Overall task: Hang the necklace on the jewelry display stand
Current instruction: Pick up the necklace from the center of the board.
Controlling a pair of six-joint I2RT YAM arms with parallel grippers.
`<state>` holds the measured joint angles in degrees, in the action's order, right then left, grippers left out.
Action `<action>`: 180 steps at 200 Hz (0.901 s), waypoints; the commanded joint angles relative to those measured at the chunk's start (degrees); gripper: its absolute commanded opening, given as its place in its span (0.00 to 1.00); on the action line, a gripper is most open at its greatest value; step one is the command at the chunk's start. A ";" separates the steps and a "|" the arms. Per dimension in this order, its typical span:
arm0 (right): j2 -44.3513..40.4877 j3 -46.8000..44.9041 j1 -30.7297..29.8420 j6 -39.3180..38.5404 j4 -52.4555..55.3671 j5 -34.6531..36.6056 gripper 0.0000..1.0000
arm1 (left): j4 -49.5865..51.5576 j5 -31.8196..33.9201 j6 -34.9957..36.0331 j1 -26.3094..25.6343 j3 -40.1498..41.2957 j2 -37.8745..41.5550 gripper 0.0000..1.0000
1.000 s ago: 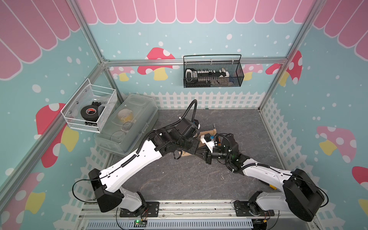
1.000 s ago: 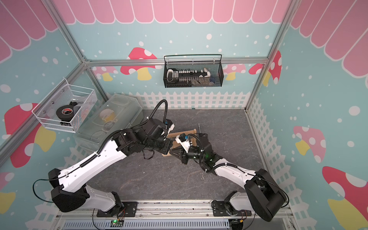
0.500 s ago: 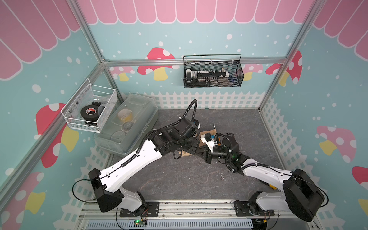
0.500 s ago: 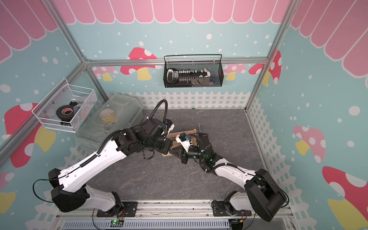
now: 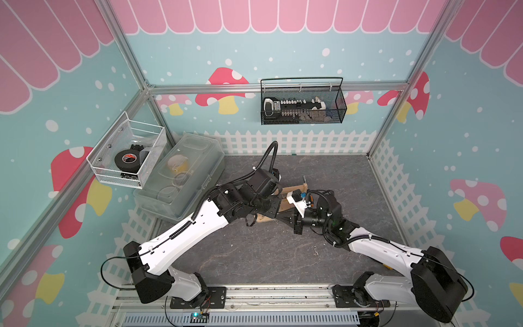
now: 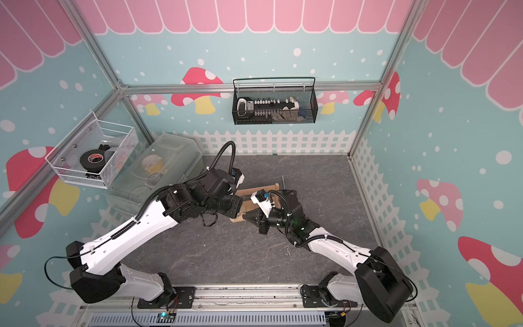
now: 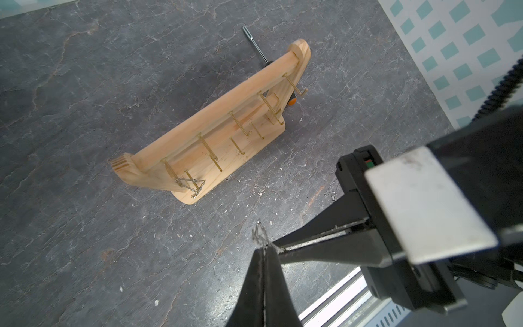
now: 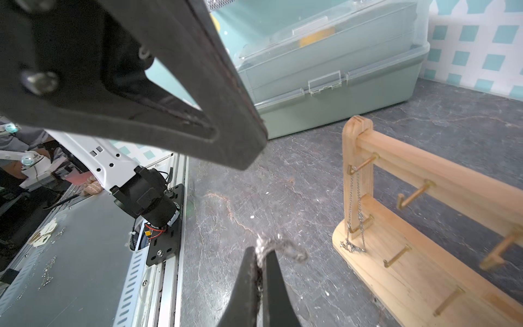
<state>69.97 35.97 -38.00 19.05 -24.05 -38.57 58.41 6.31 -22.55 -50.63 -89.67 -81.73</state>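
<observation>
- Right wrist view: your right gripper (image 8: 261, 252) has its jaws pressed together on the necklace (image 8: 280, 243). The necklace is a bunched silver chain that spills out past the tips, well above the grey stone-look mat (image 8: 283, 175).
- In the left wrist view your left gripper (image 7: 264, 252) is closed as well, with its tips right beside the right gripper's tips. The chain clump pokes up where they meet. You cannot tell from here whether the left one pinches it too.
- In the right wrist view the left gripper's black finger fills the upper corner and blocks much of what lies behind it.
- Just beyond the grippers, near but apart, the jewelry display stand (image 8: 424, 170) stands upright on the mat.
- A second chain (image 7: 190, 184) already hangs from the end gold peg (image 8: 363, 164) nearest the grippers, down to the base.
- Behind the stand's far end lies a slim metal-shafted tool (image 7: 254, 42) with orange on its handle. The stand hides part of it.
- In both top views the two wrists crowd over the stand, so you see only parts of it.
- Further back on the left arm's side sits a clear plastic lidded box (image 5: 184, 181), with its latch facing the stand.
- The white mesh basket (image 5: 99, 161) on the side wall holds a black tape roll (image 5: 127, 158). Its red mark is too small to read.
- The black mesh basket (image 5: 338, 113) hangs on the back wall. The label on the item inside is also too small to read.
</observation>
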 commanded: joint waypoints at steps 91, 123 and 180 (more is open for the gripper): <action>3.40 28.55 1.73 -1.91 58.77 11.83 0.04 | -8.54 0.00 -2.75 3.16 13.20 6.10 0.16; 2.17 31.27 2.14 0.22 60.96 12.95 0.04 | -12.61 -5.18 -2.99 3.21 17.08 7.13 0.20; 4.90 40.01 2.66 -1.95 72.43 12.60 0.04 | -23.11 -12.89 -3.70 3.21 22.21 8.75 0.29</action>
<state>74.06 71.99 -35.88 18.48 40.12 -26.24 42.33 -1.98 -25.34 -47.59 -69.60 -74.70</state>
